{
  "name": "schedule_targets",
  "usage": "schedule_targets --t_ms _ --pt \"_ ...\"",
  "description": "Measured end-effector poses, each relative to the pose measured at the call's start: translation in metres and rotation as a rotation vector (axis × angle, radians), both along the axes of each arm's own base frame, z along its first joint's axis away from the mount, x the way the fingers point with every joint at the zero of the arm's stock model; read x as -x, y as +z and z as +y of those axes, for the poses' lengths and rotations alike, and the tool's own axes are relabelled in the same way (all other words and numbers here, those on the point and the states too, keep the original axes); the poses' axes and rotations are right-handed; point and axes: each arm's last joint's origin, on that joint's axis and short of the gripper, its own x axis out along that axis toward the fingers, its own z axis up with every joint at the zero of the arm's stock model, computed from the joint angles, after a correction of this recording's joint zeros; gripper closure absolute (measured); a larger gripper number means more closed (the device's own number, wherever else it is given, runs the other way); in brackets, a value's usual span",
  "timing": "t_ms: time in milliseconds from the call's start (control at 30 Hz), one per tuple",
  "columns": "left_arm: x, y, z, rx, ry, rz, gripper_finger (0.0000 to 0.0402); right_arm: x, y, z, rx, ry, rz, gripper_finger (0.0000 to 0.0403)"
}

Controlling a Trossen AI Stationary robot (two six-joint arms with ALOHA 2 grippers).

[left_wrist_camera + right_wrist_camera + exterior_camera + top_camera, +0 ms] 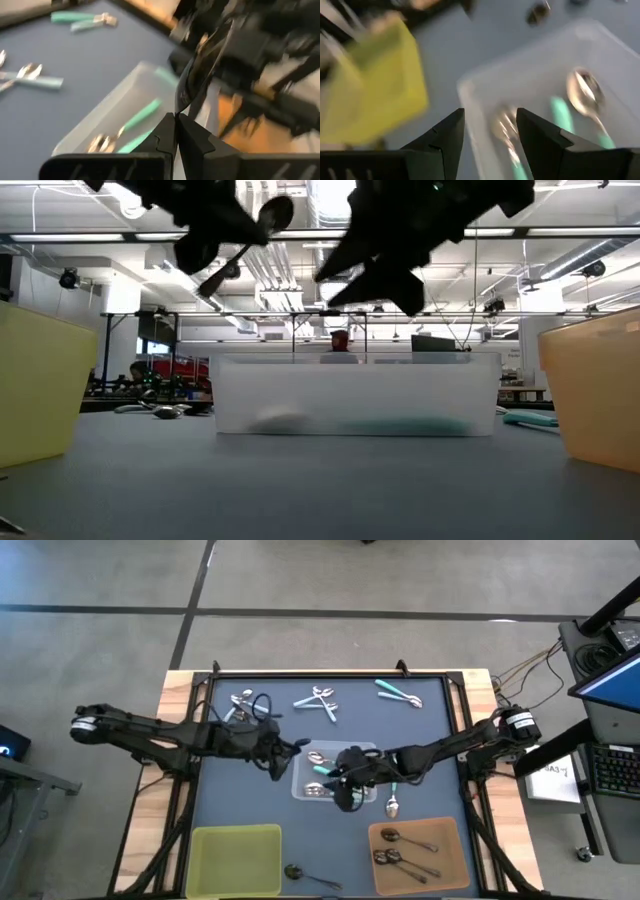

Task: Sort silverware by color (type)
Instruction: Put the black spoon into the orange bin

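— What sits past the left gripper (176,118)?
— Its fingers pinched shut on a dark spoon (192,82), above a clear bin (107,112) holding teal-handled spoons (137,117).
— And farther off?
— More teal-handled spoons (82,20) on the blue-grey tabletop (70,60); the other arm (260,40), blurred.

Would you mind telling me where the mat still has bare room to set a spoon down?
Bare mat lies between the yellow bin and the clear bin, and along the left side below the silver spoon pile. It is crowded around the clear bin, where the left gripper and right gripper meet.
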Motion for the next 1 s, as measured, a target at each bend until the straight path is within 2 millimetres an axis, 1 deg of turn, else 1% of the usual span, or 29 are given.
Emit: schedule_targets --t_ms 67,167,233,400,600,733,1000 --pt "-0.006 0.004 0.0 0.001 0.015 -0.071 0.0402 -0.003 0.006 0.0 -0.013 -0.003 -0.067 0.0232" --pt "-0.014 0.012 0.0 -0.006 0.051 -0.146 0.0402 -0.006 0.012 -0.001 -0.02 -0.004 -0.104 0.0232" --pt "-0.019 0.016 0.001 -0.013 0.073 -0.157 0.0402 -0.008 0.016 0.0 -0.022 -0.004 -0.116 0.0232" --pt "-0.033 0.018 -0.001 -0.007 0.088 -0.147 0.0402 -0.011 0.024 0.0 -0.017 0.0 -0.141 0.0232" --pt "-0.049 0.02 -0.02 0.039 0.049 -0.144 0.0402 -0.013 0.027 -0.005 -0.007 -0.02 -0.143 0.0232" --pt "-0.053 0.026 -0.028 0.025 0.066 -0.163 0.0402 -0.013 0.026 -0.006 -0.004 -0.023 -0.134 0.0232" --pt "-0.052 0.027 -0.029 0.002 0.113 -0.16 0.0402 -0.014 0.03 -0.006 -0.003 -0.019 -0.17 0.0232"
